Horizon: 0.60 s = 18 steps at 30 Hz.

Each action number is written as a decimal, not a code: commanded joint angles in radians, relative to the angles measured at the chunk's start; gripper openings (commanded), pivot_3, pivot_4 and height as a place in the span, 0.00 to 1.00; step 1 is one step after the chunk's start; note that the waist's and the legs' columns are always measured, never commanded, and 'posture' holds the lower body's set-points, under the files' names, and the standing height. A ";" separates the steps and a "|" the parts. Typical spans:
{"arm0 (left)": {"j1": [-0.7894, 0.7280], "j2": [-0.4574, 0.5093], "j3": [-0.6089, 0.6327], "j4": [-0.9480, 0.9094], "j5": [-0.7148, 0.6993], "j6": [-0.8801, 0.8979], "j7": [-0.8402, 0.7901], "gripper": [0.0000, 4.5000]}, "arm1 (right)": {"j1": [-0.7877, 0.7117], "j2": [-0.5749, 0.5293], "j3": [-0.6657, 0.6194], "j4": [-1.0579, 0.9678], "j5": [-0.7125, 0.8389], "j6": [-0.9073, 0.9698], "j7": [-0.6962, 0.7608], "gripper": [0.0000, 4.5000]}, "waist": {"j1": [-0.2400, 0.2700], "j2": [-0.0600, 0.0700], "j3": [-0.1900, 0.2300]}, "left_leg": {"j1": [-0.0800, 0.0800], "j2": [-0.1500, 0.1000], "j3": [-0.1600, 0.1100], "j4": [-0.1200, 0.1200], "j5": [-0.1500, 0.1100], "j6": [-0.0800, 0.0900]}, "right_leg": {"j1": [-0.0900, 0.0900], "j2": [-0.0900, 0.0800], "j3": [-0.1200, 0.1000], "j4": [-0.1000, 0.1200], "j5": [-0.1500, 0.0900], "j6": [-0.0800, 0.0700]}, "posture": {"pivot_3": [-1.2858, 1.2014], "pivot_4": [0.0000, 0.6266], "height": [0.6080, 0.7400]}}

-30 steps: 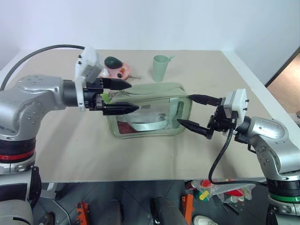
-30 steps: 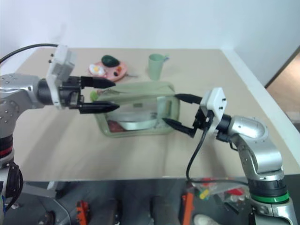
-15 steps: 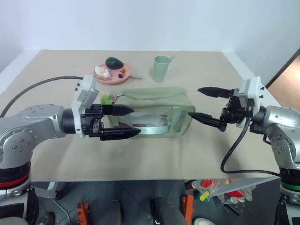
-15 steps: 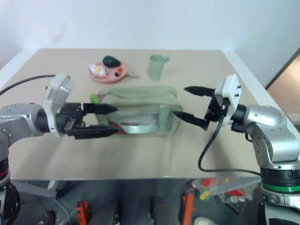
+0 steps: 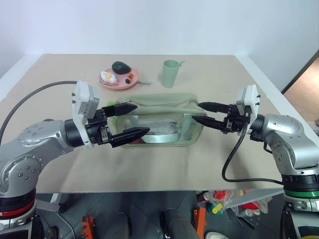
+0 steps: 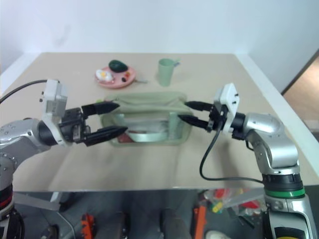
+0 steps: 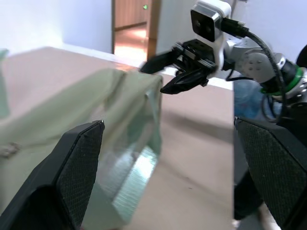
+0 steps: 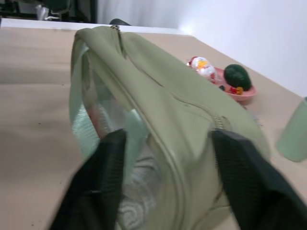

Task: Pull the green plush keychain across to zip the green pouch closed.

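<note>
The left gripper (image 5: 130, 120) reaches in level from the robot's left, its two black fingers spread wide apart and holding nothing, one finger over the near top edge of the green pouch (image 5: 162, 119) and the other in front of its clear front side. The right gripper (image 5: 203, 112) reaches in level from the opposite side, its fingers pointing at the pouch's right end and drawn closer together around that end's upper corner; whether they actually pinch the fabric cannot be told. The green pouch sits in the middle of the tan table (image 5: 209, 154), a boxy sage-green bag with clear plastic sides, a pale strap showing through the front and a zipper running along its top. The green plush keychain cannot be made out for certain; the left gripper's fingers cover the pouch's left end. Behind the pouch stand a pale green cup (image 5: 171, 72) and a pink plate (image 5: 119, 81) carrying a dark green avocado-shaped item (image 5: 120, 66). The right wrist view shows the zipper seam up close, running along the fabric top between that gripper's fingers. The left wrist view looks along the pouch to the right gripper at its far end.
</note>
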 commanded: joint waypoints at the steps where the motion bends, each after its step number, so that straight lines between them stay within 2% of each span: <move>1: 0.005 0.016 -0.010 -0.041 0.036 -0.069 -0.025 1.00 | -0.011 0.004 -0.011 -0.018 0.017 0.008 0.006 0.21 | 0.000 0.000 0.000 | 0.000 0.000 0.000 0.000 0.000 0.000 | 0.000 0.000 0.000 0.000 0.000 0.000 | 0.52 0.24 1.00; 3: 0.002 0.018 -0.023 -0.040 0.057 -0.097 -0.039 1.00 | -0.013 0.007 -0.011 -0.018 0.018 0.013 0.006 0.04 | 0.000 0.000 0.000 | 0.000 0.000 0.000 0.000 0.000 0.000 | 0.000 0.000 0.000 0.000 0.000 0.000 | 0.52 0.24 1.00; 4: -0.004 0.021 -0.030 -0.038 0.071 -0.114 -0.050 1.00 | -0.014 0.009 -0.010 -0.016 0.016 0.013 0.007 0.01 | 0.000 0.000 0.000 | 0.000 0.000 0.000 0.000 0.000 0.000 | 0.000 0.000 0.000 0.000 0.000 0.000 | 0.52 0.24 1.00; 9: -0.039 0.066 -0.089 -0.023 0.175 -0.215 -0.145 1.00 | -0.029 0.014 -0.014 -0.002 0.006 -0.016 0.018 0.01 | 0.000 0.000 0.000 | 0.000 0.000 0.000 0.000 0.000 0.000 | 0.000 0.000 0.000 0.000 0.000 -0.001 | 0.52 0.24 1.00; 18: -0.050 0.097 -0.120 -0.004 0.161 -0.226 -0.248 1.00 | -0.084 -0.069 -0.049 0.097 0.000 -0.055 0.132 0.01 | 0.000 0.000 0.000 | 0.000 0.000 0.000 -0.001 0.000 0.000 | 0.000 0.000 0.000 -0.001 -0.001 -0.001 | 0.52 0.24 1.00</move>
